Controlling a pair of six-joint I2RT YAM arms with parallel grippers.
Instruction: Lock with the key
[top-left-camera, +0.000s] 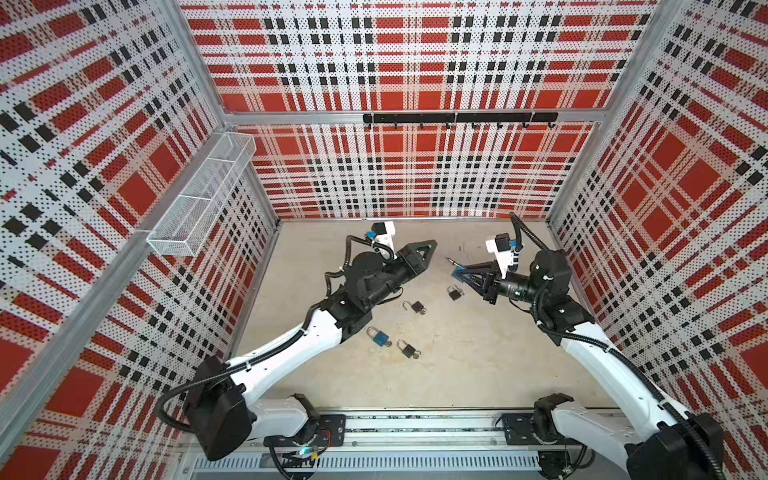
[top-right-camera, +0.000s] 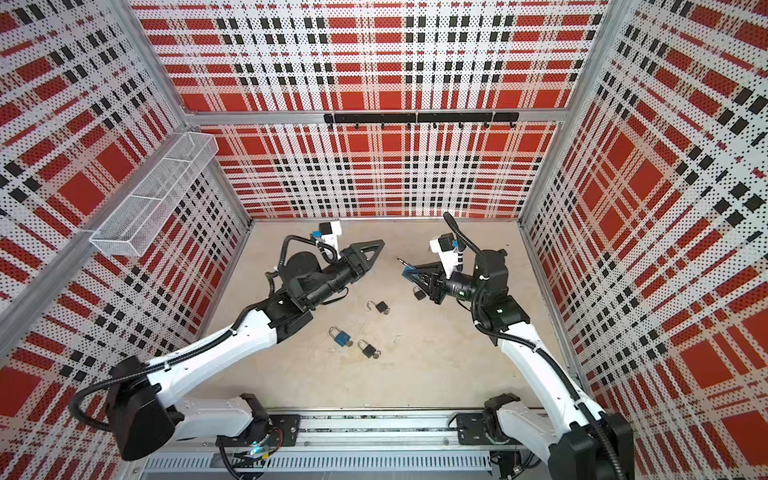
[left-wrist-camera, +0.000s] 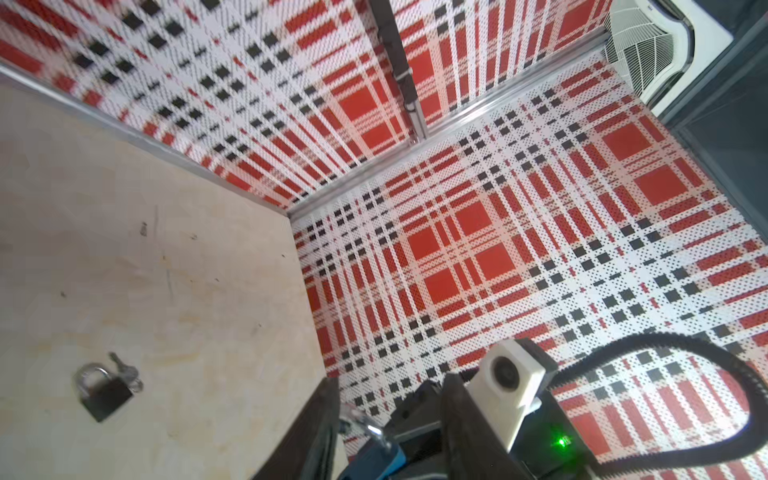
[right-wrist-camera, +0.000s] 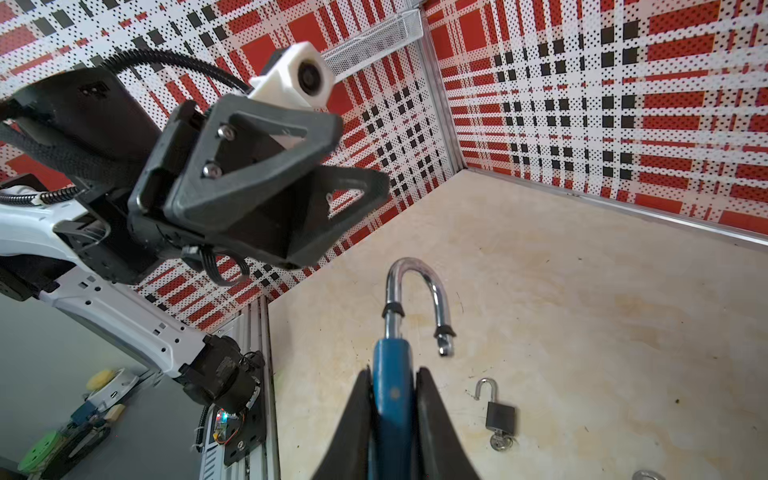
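- Being shown spread with nothing between them, the left gripper's (right-wrist-camera: 358, 160) fingers are being aimed at the held lock from across a gap. A push landing off-line is judged likely to twist the lock in its grip instead of seating the shackle.
- The right gripper (right-wrist-camera: 393, 386) is being seen clamped narrowly on the blue padlock (right-wrist-camera: 392, 357), which is lifted clear of the surface (right-wrist-camera: 582, 311) over its far right part. Only the flat sides are being pinched, so pivoting under a press is the main risk.
- The padlock's long axis is being carried in line with the right fingers, with the shackle end leading away from the wrist and toward the left gripper.
- The shackle (right-wrist-camera: 415, 272) is being displayed open, its free end (right-wrist-camera: 444, 345) swung off beside the body rather than over its hole. Pressing before it is turned back would probably jam it.
- The key is not being shown on this lock, so whether it is in the keyway cannot be told.
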